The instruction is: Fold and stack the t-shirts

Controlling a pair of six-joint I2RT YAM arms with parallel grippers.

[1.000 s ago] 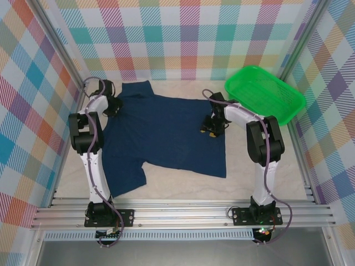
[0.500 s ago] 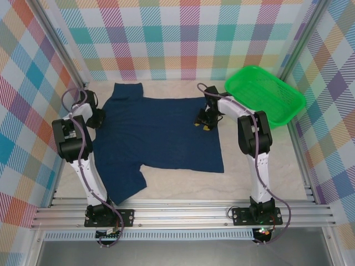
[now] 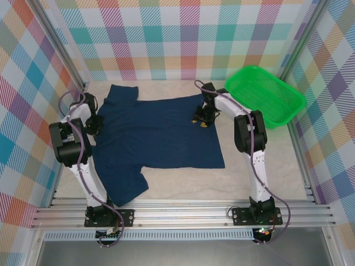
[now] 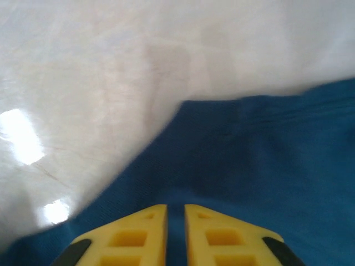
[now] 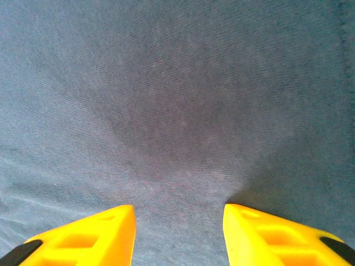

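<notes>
Shirt (image 3: 161, 136) lies spread flat on the bench (image 3: 266, 166), no fold made yet; all folding and stacking is left. My left pincer (image 4: 176, 209), at its 9 o'clock edge, is nearly together; grip I cannot tell. My right pincer (image 5: 178, 209), at 2 o'clock, stands apart on it.

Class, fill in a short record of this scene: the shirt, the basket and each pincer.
shirt: navy, spread flat on the table, unfolded
basket: green, far right corner, apart from the shirt
left pincer: nearly shut on the shirt's left edge
right pincer: jaws apart, on the shirt's far right part
</notes>
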